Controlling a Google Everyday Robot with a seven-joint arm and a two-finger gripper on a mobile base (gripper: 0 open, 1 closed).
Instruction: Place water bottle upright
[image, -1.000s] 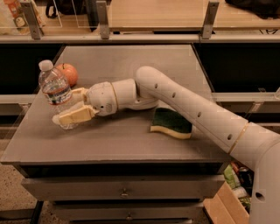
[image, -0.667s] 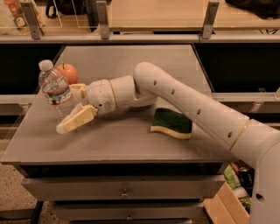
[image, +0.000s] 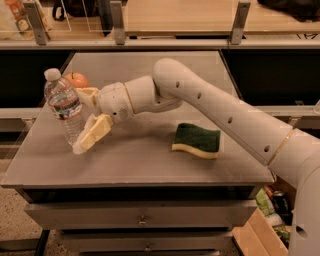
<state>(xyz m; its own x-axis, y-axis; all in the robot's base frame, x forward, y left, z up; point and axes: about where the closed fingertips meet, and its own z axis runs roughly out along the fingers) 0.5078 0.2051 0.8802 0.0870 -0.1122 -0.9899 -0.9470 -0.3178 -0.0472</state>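
The water bottle (image: 64, 106), clear and ribbed with a white cap and a label band, stands nearly upright on the left part of the grey table (image: 150, 165), leaning slightly. My gripper (image: 82, 119) is right beside it, reaching in from the right. The fingers are spread apart. The lower finger (image: 93, 133) lies by the bottle's base. The upper finger (image: 88, 94) is behind the bottle's shoulder. The bottle sits between the fingers, and no squeeze on it shows.
An orange-red apple (image: 76, 80) sits just behind the bottle and gripper. A green and yellow sponge (image: 197, 140) lies to the right of centre. The table's left edge is close to the bottle. A shelf rail runs behind the table.
The gripper's fingers have spread wider and the lower finger has dropped toward the table. The bottle stays standing at the same spot.
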